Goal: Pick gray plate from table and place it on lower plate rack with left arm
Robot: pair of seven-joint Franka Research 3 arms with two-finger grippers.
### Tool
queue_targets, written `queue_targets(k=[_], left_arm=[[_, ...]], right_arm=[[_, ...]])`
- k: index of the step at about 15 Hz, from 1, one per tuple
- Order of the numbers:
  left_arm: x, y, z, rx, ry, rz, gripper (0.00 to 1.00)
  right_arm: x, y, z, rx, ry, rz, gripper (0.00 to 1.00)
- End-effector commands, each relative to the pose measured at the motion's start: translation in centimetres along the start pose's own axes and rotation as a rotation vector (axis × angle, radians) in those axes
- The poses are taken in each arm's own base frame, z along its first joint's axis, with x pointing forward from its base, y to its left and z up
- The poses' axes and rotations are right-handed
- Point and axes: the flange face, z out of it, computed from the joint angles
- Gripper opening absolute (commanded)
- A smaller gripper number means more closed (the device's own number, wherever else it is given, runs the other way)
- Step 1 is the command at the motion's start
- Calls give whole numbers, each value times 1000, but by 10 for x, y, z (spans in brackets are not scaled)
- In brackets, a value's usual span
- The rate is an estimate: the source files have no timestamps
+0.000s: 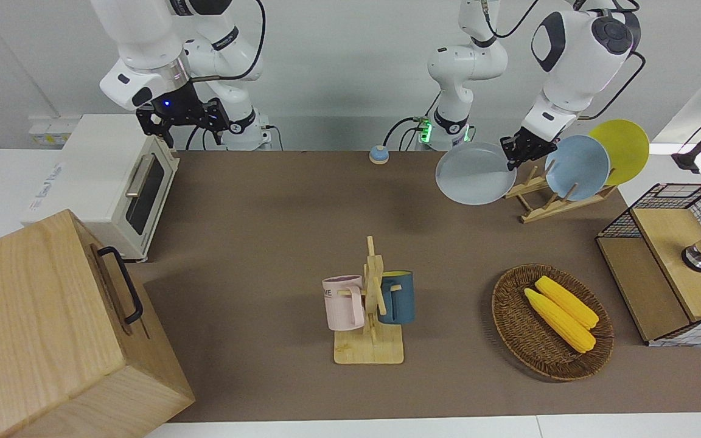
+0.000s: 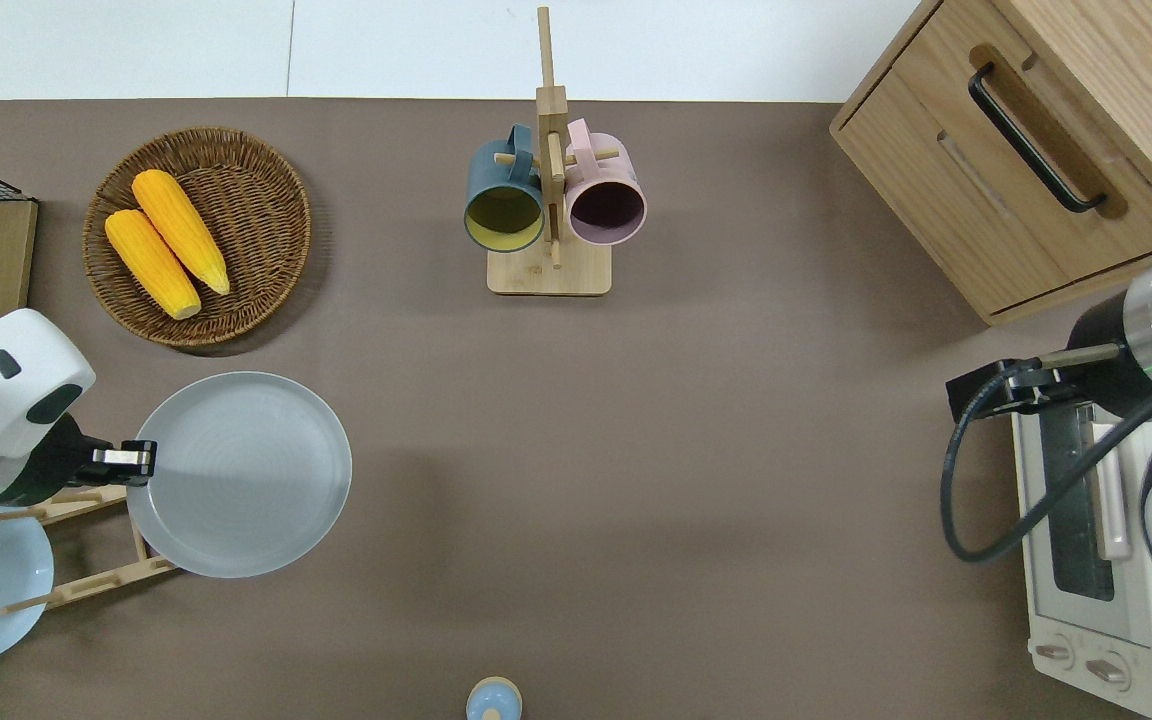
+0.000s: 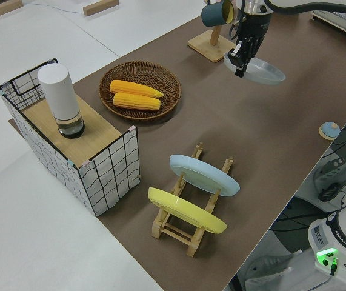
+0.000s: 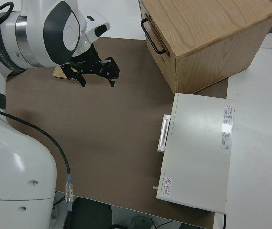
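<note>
**Overhead view: gray plate held aloft at the left arm's end of the table**

The gray plate (image 2: 239, 474) is seen clamped at its rim by the left pincer (image 2: 128, 459), raised clear of the table (image 2: 686, 450). The plate extends from the pincer toward the table's middle, and its rim overlaps the free end of the lower plate rack (image 2: 86, 545). A light-blue plate (image 1: 577, 167) and a yellow plate (image 1: 621, 149) are already seated in the rack's slots, near the corner at the left arm's end. Open brown surface is left across the middle of the table. A wicker basket (image 2: 198, 236) with corn lies toward the edge farthest from the robots. The right arm is parked, its pincer (image 4: 96, 72) spread apart.
</note>
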Motion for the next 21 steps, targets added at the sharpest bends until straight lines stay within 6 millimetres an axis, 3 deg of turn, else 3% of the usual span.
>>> queue_targets(k=[1, 6, 13, 17, 21], left_arm=[[2, -5, 1, 104, -34, 11, 0], [4, 2, 8, 323, -67, -14, 0], [5, -24, 13, 666, -150, -9, 0], [4, -35, 11, 776, -181, -22, 0], [0, -28, 22, 896, -189, -75, 0]], right_arm=[[-2, 3, -3, -6, -3, 17, 983], [-2, 2, -3, -7, -3, 15, 983], [-2, 2, -3, -6, -1, 15, 983], [-2, 3, -3, -6, -1, 17, 983], [-2, 2, -3, -7, -3, 15, 983]])
